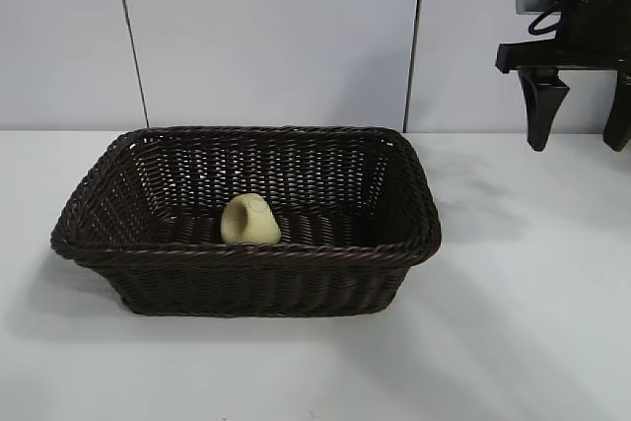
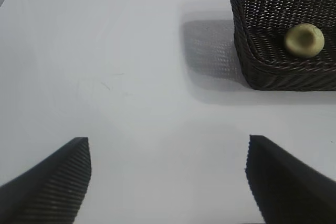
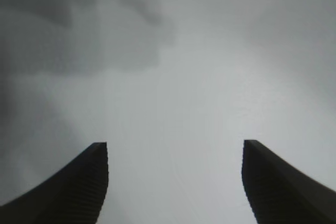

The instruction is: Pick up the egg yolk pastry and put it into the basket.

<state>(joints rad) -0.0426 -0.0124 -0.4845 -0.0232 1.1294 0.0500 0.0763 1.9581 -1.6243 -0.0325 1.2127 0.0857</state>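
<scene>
White table [image 1: 532, 322], pale panelled wall behind. Exterior: one basket [image 1: 246, 288] left of centre, one egg yolk pastry [image 1: 249, 220] inside against near wall; right gripper [image 1: 582, 140] high at right edge, spread wide, empty, bare tabletop beneath. Left wrist: left gripper [image 2: 168, 179] wide, empty, above bare table, basket well apart. Right wrist: only grey surface between fingers.

White table [image 1: 532, 322]; dark wicker basket [image 1: 246, 283] resting directly on it.
</scene>
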